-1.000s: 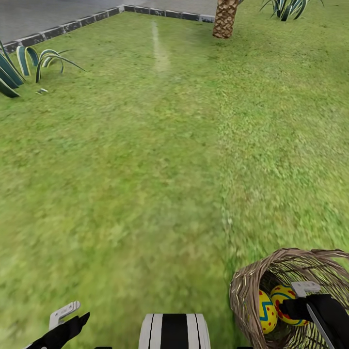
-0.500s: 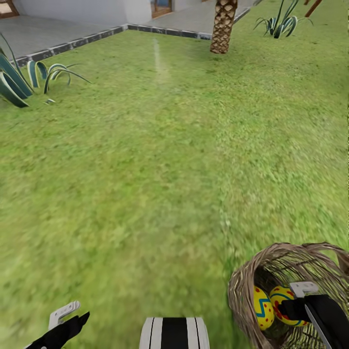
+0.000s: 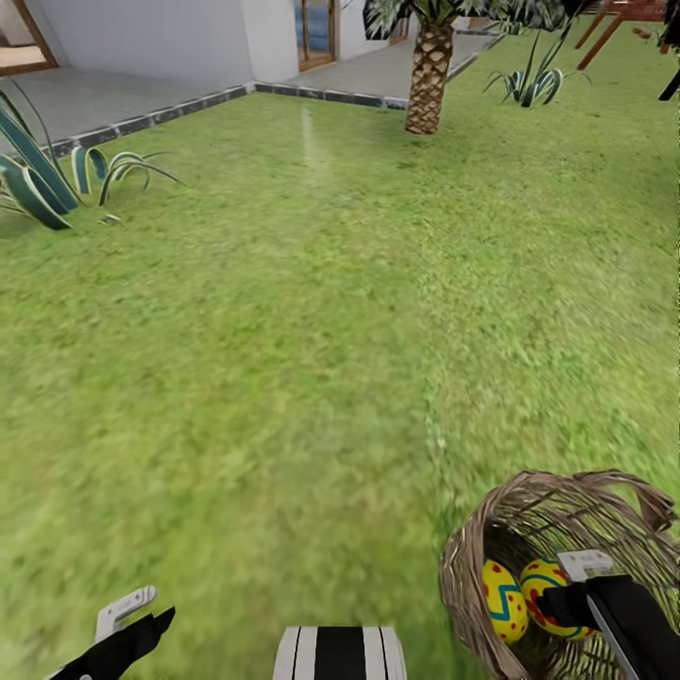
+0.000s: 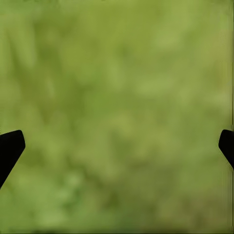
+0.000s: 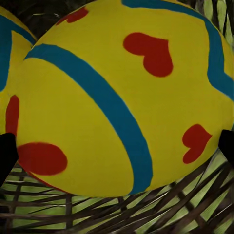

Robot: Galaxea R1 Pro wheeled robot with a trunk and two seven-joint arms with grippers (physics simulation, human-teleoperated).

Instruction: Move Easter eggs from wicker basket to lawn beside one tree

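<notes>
Palm, spiky plants — grey paving, house wall

- The wicker basket, round, brown and open-weave, sits on the lawn at the lower right of the head view.
- Two yellow Easter eggs with blue zigzags and red marks lie inside it, side by side.
- One egg rests against the weave.

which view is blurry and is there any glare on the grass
Left wrist view: the lawn is an unfocused green smear. Head view: a pale glare streak on the grass below the paving. Right wrist view: the egg is sharp.
</notes>
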